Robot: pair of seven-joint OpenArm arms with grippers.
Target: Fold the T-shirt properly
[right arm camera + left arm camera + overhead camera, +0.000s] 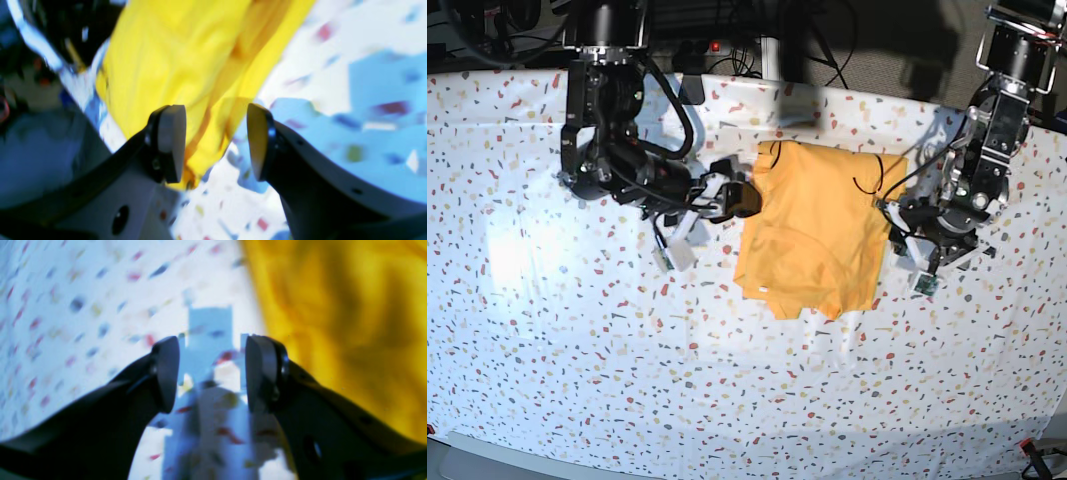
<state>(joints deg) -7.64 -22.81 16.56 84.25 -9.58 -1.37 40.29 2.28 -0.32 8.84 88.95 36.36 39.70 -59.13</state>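
- We see the T-shirt (817, 230) lying partly folded near the middle of the tabletop (547, 340), a little toward 12 o'clock, on the white speckled tablecloth.
- Thin black curved marks (867, 178) show along its 12 o'clock edge in the base view.
- Our right gripper (745, 198) sits at the shirt's 9 o'clock edge. In the right wrist view its jaws stand apart, with yellow cloth (186, 83) showing in the gap between them. We cannot tell whether the pads touch the fabric.
- Our left gripper (905, 228) is at the shirt's 3 o'clock edge, just beside the cloth.
- In the left wrist view the left gripper's (211, 373) jaws are apart over bare speckled tablecloth (83, 306), with nothing between them. The shirt (350, 323) fills that view's 3 o'clock side, just beyond one finger.
- Both wrist views are blurred, so fine detail of the fabric is unclear to us.
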